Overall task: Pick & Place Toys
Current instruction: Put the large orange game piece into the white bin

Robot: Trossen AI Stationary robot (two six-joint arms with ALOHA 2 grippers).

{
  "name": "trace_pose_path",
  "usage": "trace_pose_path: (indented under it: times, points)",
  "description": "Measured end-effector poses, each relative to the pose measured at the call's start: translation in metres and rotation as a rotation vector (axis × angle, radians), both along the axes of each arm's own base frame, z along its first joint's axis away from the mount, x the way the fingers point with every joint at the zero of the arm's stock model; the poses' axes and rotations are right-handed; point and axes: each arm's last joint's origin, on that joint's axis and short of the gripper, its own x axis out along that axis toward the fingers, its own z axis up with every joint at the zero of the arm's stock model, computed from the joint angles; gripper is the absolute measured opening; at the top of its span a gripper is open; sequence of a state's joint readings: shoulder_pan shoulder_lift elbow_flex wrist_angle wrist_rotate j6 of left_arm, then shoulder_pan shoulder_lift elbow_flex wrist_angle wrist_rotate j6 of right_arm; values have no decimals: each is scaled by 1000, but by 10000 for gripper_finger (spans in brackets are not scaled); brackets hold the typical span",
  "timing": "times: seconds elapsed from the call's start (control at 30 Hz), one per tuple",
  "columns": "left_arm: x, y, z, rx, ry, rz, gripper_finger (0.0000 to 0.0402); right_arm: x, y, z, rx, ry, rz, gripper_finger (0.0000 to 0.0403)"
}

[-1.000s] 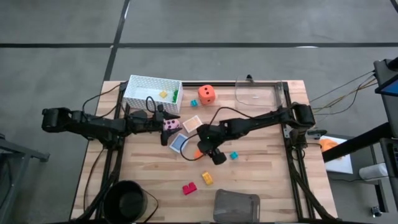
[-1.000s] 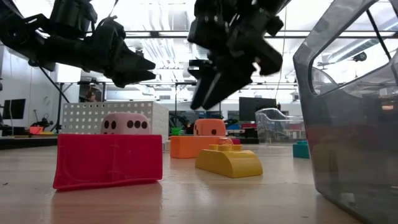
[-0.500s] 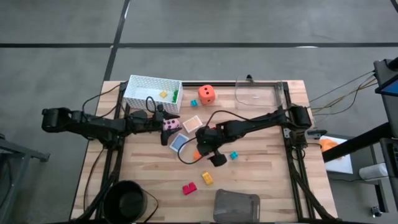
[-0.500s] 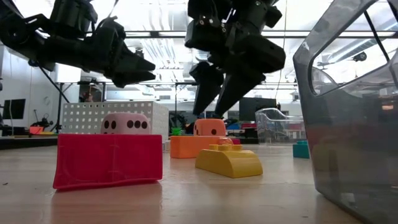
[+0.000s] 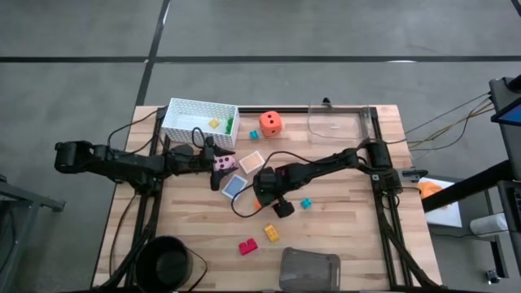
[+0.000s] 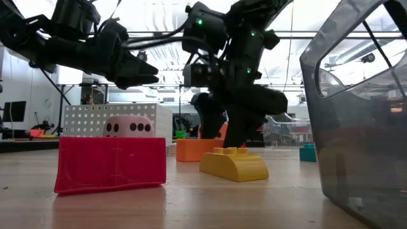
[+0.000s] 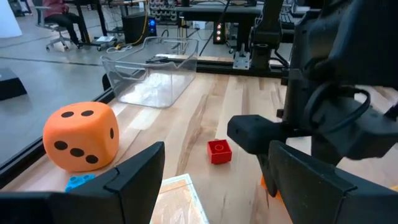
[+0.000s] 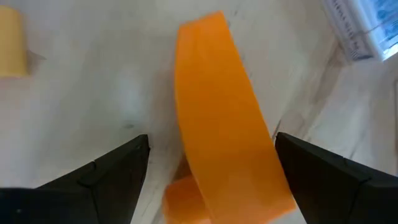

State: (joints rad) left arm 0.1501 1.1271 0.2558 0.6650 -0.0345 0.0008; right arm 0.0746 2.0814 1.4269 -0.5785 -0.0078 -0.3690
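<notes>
Lowered since earlier, right gripper (image 8: 208, 180) at frame centre straddles orange brick (image 8: 227, 155), fingers spread; left gripper (image 7: 214, 177) spread, waiting mid-left.

From above, my right gripper (image 5: 262, 200) covers the orange brick (image 8: 227, 134), and the wrist picture cuts off that brick's near end. My left gripper (image 5: 213, 155) hides part of the pink die (image 5: 222, 163). At table height the red brick (image 6: 112, 163) blocks the pink die's lower half. The tray (image 6: 365, 114) runs off the edge.
</notes>
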Motion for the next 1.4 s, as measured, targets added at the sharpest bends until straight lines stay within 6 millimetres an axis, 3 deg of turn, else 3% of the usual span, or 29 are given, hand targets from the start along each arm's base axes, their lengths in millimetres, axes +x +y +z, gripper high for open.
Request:
trace_pose_path:
  times: [0.2, 0.3, 0.57, 0.97, 1.17, 1.4]
  points:
    - [0, 0, -2, -2, 19, 2, 288, 0, 0, -4, -2, 13, -50, 341]
    - [0, 0, -2, 1, 21, 1, 288, -1, -1, 0, 2, 9, -78, 319]
    - [0, 0, -2, 1, 20, 1, 288, -5, -2, 5, -1, 15, -114, 161]
    - [-1, -2, 2, 15, 3, -58, 288, -4, 1, 13, 96, -22, -79, 163]
    - [-14, -5, 5, 21, -55, -92, 288, 7, 7, 28, 273, -233, 13, 163]
    - [-40, -9, 4, 29, -165, -90, 288, 15, 10, 37, 390, -628, 74, 163]
